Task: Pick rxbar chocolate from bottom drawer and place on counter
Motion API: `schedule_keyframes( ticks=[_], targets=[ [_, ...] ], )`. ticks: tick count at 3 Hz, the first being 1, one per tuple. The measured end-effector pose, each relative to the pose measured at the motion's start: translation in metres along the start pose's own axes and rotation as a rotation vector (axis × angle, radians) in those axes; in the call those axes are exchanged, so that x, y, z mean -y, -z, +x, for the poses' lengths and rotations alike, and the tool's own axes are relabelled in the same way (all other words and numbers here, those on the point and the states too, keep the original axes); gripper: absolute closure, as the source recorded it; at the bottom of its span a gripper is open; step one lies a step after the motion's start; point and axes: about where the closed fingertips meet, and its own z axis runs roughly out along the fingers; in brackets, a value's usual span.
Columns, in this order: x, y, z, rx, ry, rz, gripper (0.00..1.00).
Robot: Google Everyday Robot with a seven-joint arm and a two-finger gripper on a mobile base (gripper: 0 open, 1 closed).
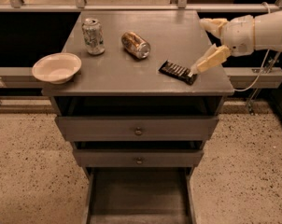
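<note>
My gripper (200,46) is over the right side of the counter (131,78), near the front corner. My two fingers are spread wide apart and they hold nothing. One finger (212,58) points down and to the left, and its tip is right by the end of the rxbar chocolate (177,72). I cannot tell if the tip touches the bar or not. My other finger is higher up and farther back. The rxbar chocolate lies flat on the counter, close to the front edge, with its white lines facing up. It is turned a bit slanted. My white arm (262,31) comes in from the right. Near the back of the counter a silver can (93,35) stands up straight. A bronze can (136,45) lies on its side just beside it, between the silver can and the bar. A white bowl (57,68) sits at the front left corner, and part of it sticks out over the edge. Down low, the bottom drawer (138,197) is pulled out, and I see its plain grey floor. The two drawers with round knobs (138,131) above it are pushed in.
</note>
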Motion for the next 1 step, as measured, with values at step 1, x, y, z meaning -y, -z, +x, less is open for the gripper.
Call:
schedule_keyframes(
  ticks=[1],
  targets=[
    [-0.0001, -0.0007, 0.0008, 0.001, -0.001, -0.001, 0.00]
  ],
)
